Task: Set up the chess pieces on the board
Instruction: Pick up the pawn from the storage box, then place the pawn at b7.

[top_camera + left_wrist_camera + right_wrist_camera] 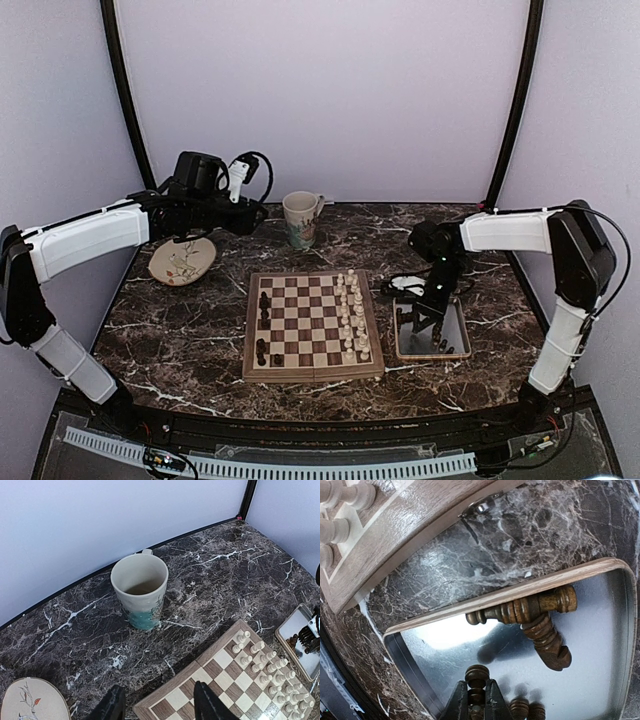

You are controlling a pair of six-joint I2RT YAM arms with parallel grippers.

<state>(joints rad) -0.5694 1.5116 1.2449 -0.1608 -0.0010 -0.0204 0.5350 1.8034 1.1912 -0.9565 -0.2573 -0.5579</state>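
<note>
The board lies mid-table, with a few dark chess pieces standing along its left side and cream-white pieces filling its right columns. My right gripper is low inside the metal tray, shut on an upright dark chess piece. Two more dark pieces lie crossed at the tray's left rim, and others stand behind the fingers. My left gripper hovers open and empty above the board's far left corner, near the mug.
A cream mug with a teal base stands behind the board. A patterned plate sits at the left. The tray lies just right of the board. Dark marble table, walls at back and sides.
</note>
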